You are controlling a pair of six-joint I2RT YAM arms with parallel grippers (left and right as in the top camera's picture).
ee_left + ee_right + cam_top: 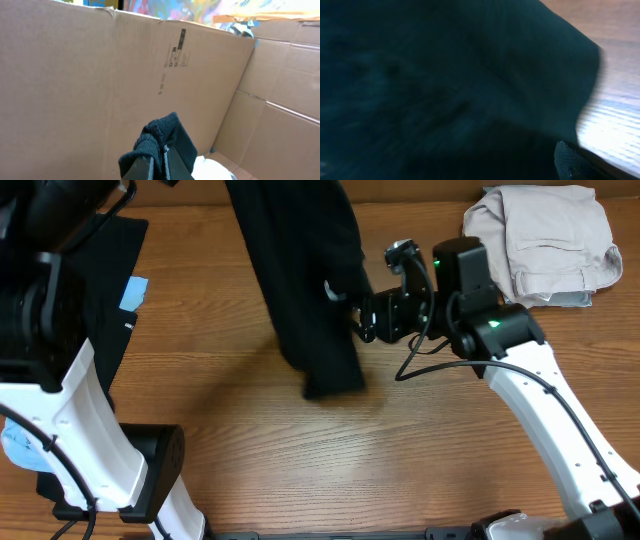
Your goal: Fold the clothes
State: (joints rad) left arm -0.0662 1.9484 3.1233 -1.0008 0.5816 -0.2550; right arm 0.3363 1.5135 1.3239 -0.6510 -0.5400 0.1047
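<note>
Jaws of the left gripper [161, 159] are clenched on the garment [300, 270], hung lengthwise to the table [300, 460]. The right gripper [358, 322] is placed at its right edge, fully open.

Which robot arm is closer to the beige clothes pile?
Right. The right arm sits just beside the beige pile; the left arm is far across the table, past the black garment.
</note>
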